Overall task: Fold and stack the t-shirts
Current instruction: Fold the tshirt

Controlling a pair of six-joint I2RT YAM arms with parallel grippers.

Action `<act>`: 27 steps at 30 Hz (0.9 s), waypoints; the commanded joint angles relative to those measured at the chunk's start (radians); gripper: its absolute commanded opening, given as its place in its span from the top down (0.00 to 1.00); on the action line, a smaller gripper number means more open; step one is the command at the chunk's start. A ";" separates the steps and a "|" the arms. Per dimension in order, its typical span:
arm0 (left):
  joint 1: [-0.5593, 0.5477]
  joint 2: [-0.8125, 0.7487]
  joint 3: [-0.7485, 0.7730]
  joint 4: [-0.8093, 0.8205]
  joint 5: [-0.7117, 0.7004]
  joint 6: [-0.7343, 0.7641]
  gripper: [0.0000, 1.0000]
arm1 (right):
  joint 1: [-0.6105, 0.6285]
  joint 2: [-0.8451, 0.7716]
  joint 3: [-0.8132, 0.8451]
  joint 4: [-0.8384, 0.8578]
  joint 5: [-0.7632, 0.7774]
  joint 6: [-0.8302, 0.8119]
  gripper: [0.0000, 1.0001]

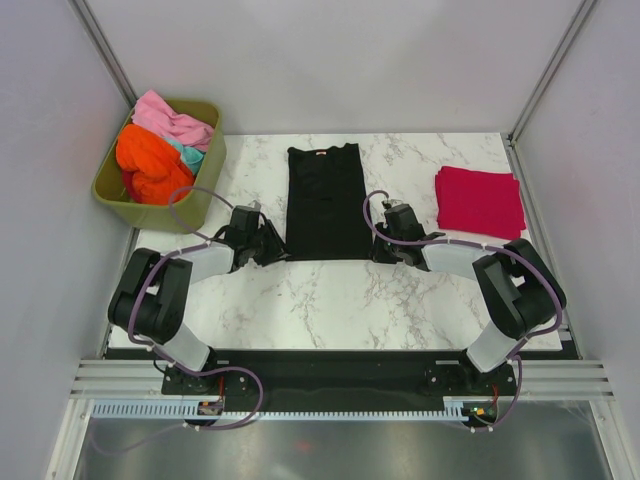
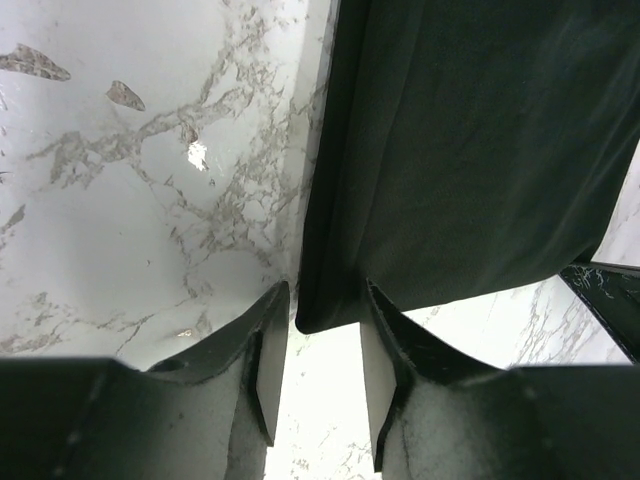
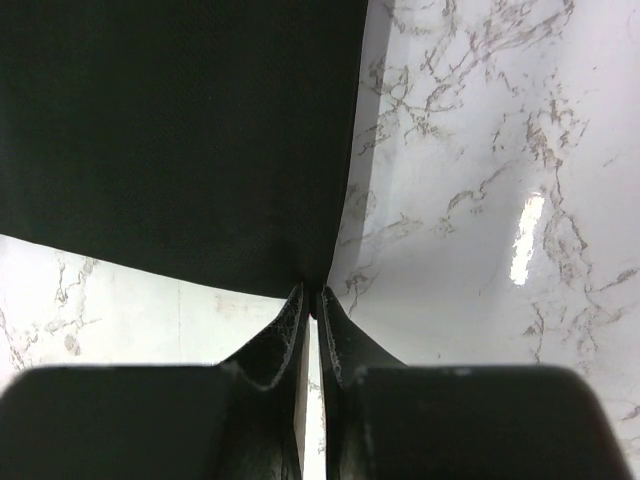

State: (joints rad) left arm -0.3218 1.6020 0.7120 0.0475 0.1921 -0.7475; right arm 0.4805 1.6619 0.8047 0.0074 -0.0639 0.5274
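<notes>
A black t-shirt (image 1: 325, 200) lies flat mid-table, folded into a long strip with its collar and small red label at the far end. My left gripper (image 1: 275, 245) is at its near left corner. In the left wrist view the jaws of that gripper (image 2: 322, 300) stand apart, astride the corner of the black cloth (image 2: 470, 150). My right gripper (image 1: 380, 245) is at the near right corner. In the right wrist view this gripper (image 3: 313, 295) is pinched shut on the hem corner of the shirt (image 3: 180, 130). A crimson red t-shirt (image 1: 480, 200) lies folded at the right.
An olive-green tub (image 1: 150, 210) stands at the far left corner, holding crumpled orange (image 1: 150, 165), pink (image 1: 170, 120) and teal (image 1: 192, 155) shirts. White marble tabletop (image 1: 330, 300) stretches between the black shirt and the arm bases. Grey walls close in both sides.
</notes>
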 commanded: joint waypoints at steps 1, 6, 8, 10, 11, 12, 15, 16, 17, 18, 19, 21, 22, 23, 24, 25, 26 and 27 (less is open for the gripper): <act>0.001 0.033 -0.003 -0.032 0.036 -0.013 0.61 | 0.004 -0.021 0.019 0.016 0.009 -0.009 0.89; -0.002 0.029 -0.014 -0.017 0.050 -0.019 0.79 | 0.006 -0.028 0.017 0.017 0.004 -0.007 0.91; -0.002 0.033 -0.014 -0.012 0.056 -0.018 0.85 | 0.006 -0.036 0.016 0.019 0.003 -0.009 0.93; -0.002 0.036 -0.014 -0.002 0.069 -0.016 0.97 | 0.006 -0.045 0.013 0.020 0.000 -0.007 0.95; -0.002 0.033 -0.019 0.002 0.073 -0.016 0.98 | 0.006 -0.050 0.011 0.020 -0.004 -0.007 0.96; -0.002 0.020 -0.023 0.006 0.075 -0.016 0.98 | 0.006 -0.057 0.002 0.022 -0.010 -0.004 0.97; -0.002 -0.035 -0.055 0.022 0.076 -0.009 0.98 | 0.009 -0.123 -0.027 0.028 -0.027 0.009 1.00; -0.003 -0.053 -0.077 0.023 0.079 -0.010 0.98 | 0.010 -0.143 -0.036 0.028 -0.028 0.014 1.00; -0.010 -0.072 -0.086 0.026 0.086 -0.009 0.98 | 0.010 -0.158 -0.045 0.028 -0.036 0.020 1.00; -0.014 -0.101 -0.095 0.025 0.087 -0.009 0.98 | 0.012 -0.178 -0.064 0.025 -0.040 0.032 1.00; -0.019 -0.118 -0.109 0.023 0.092 -0.007 0.98 | 0.012 -0.218 -0.071 0.017 -0.043 0.036 1.00; -0.028 -0.149 -0.121 -0.001 0.112 -0.001 0.98 | 0.016 -0.290 -0.097 -0.004 -0.053 0.042 1.00; -0.029 -0.189 -0.137 -0.009 0.119 0.000 0.98 | 0.018 -0.316 -0.108 -0.004 -0.051 0.043 1.00; -0.034 -0.209 -0.146 -0.024 0.138 0.000 0.98 | 0.020 -0.344 -0.119 -0.012 -0.051 0.042 1.00; -0.040 -0.252 -0.163 -0.032 0.144 0.002 0.98 | 0.024 -0.396 -0.134 -0.050 -0.048 0.040 1.00; -0.045 -0.270 -0.172 -0.040 0.150 0.000 0.98 | 0.024 -0.424 -0.140 -0.064 -0.047 0.037 1.00; -0.060 -0.296 -0.181 -0.041 0.155 0.000 0.98 | 0.029 -0.445 -0.153 -0.075 -0.047 0.034 1.00; -0.066 -0.321 -0.189 -0.076 0.158 -0.001 0.98 | 0.029 -0.489 -0.157 -0.098 -0.048 0.031 1.00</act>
State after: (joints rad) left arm -0.3676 1.3544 0.5449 0.0181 0.2996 -0.7609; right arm 0.5022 1.2640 0.6704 -0.0402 -0.1013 0.5545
